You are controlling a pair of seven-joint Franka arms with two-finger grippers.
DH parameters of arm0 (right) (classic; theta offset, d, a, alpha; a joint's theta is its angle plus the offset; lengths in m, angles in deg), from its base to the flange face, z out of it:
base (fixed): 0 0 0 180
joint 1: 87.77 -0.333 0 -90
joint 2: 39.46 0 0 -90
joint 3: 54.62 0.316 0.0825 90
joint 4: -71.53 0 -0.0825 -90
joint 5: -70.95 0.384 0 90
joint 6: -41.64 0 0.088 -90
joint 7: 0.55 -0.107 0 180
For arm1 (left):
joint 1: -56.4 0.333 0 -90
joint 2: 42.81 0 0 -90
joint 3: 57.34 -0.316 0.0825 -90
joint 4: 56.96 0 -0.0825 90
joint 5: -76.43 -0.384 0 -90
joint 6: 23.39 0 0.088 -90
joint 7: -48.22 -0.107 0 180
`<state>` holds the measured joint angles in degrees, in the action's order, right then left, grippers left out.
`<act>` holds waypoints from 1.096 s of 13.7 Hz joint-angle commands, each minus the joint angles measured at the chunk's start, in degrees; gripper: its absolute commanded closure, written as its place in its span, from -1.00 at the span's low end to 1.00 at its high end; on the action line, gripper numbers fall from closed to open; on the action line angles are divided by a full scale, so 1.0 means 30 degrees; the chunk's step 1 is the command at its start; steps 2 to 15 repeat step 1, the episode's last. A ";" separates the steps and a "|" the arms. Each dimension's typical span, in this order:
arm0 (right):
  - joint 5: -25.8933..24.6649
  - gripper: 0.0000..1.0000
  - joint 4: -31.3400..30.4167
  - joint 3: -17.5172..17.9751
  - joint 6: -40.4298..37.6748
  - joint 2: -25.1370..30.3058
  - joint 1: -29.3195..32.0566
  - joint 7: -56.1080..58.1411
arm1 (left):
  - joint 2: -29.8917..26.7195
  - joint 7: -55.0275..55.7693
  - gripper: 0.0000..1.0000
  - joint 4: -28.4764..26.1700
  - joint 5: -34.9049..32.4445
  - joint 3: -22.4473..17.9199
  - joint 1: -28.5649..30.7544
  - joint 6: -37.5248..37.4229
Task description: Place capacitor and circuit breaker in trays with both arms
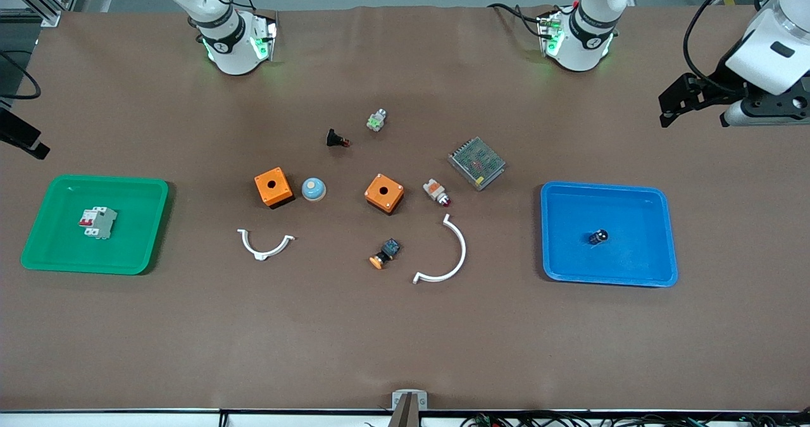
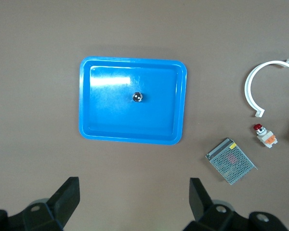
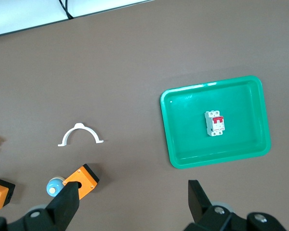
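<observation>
In the front view, your circuit breaker [image 1: 97, 222] lies in the green tray [image 1: 38, 250], at mid-height of the frame at the right arm's end of the table. It rests on the tray floor, toward the middle, clear of the walls. The capacitor [image 1: 598, 236] sits in the blue tray [image 1: 633, 262] at the left arm's end, also mid-height in the frame and near the middle of the tray floor. Between the two trays, around the frame's centre, you have two orange boxes [image 1: 273, 187] [image 1: 384, 193] and a mesh-covered metal unit [image 1: 476, 162], none of them touching either tray. The left gripper [image 1: 680, 101] hangs in the upper part of the frame over bare table at its own end, above no tray. Only a dark piece of the right gripper [image 1: 22, 136] shows at the frame's edge at the right arm's end. Both arms wait.

In the left wrist view, you look straight down on the blue tray [image 2: 111, 115] with the capacitor [image 2: 137, 96] standing on end in the middle of it. The left gripper [image 2: 133, 187] has its fingers [image 2: 67, 192] spread wide with nothing between them, well above the table.

In the right wrist view, the green tray [image 3: 188, 139] holds the circuit breaker [image 3: 215, 123] near its centre, red levers facing up. The right gripper [image 3: 132, 192] is likewise released, its fingers [image 3: 195, 192] wide apart and empty, high over bare table beside the tray.
</observation>
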<state>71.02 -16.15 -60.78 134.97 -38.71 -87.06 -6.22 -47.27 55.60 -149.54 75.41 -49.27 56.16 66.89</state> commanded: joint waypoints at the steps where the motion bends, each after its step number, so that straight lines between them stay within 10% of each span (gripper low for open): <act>1: 0.0329 -1.00 0.0606 0.0090 -0.0202 -0.0279 0.0232 0.0072 | 0.0375 -0.0437 -1.00 0.0655 0.0104 0.0064 0.0197 -0.0037; 15: 0.0329 -1.00 0.0606 0.0090 -0.0202 -0.0279 0.0232 0.0072 | 0.0375 -0.0437 -1.00 0.0655 0.0104 0.0064 0.0197 -0.0037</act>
